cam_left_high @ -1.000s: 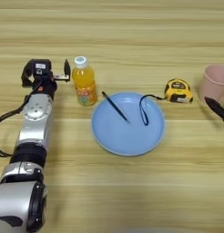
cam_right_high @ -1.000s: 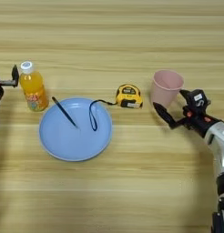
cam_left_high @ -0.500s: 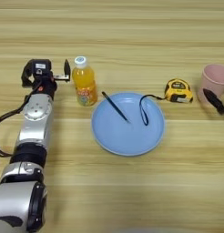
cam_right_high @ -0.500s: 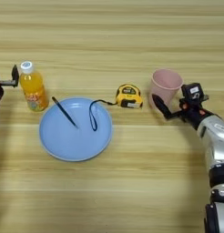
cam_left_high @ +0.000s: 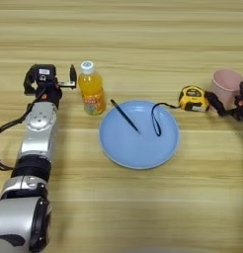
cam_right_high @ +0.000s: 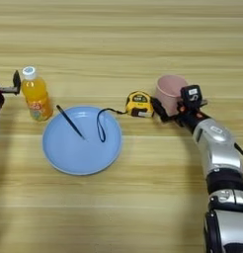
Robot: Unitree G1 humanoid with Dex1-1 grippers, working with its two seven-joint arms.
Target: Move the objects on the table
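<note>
A: What does the right eye view give you that the left one doesn't?

B: The whole right arm. It rises from the lower right corner, and the right gripper (cam_right_high: 174,109) sits at the pink cup (cam_right_high: 170,89), right of centre. In the left eye view only a dark bit of it shows at the right edge.

A: And the other way round?

B: The left eye view shows the full left arm along the left side, ending in the left gripper (cam_left_high: 48,81) in the upper left. The right eye view catches just one black finger at its left edge.

A: How do the right fingers stand?

B: Spread. One black finger (cam_right_high: 159,108) lies low on the cup's left side, between the cup and the tape measure (cam_right_high: 139,104); the gripper body is against the cup's right side. Whether they press the cup, I cannot tell.

A: The left gripper?

B: Its fingers are apart too, holding nothing. One finger (cam_left_high: 72,75) stands just left of the orange-drink bottle (cam_left_high: 91,94), which is upright; I cannot tell whether they touch.

A: The rest?

B: A blue plate (cam_left_high: 128,152) sits mid-frame on the table (cam_left_high: 143,29). The thin black stick (cam_left_high: 125,115) lies tilted on the plate's left part. The tape measure's black cord loop (cam_left_high: 156,120) trails onto the plate's right part, while the measure itself rests just off the plate's upper right rim.
</note>
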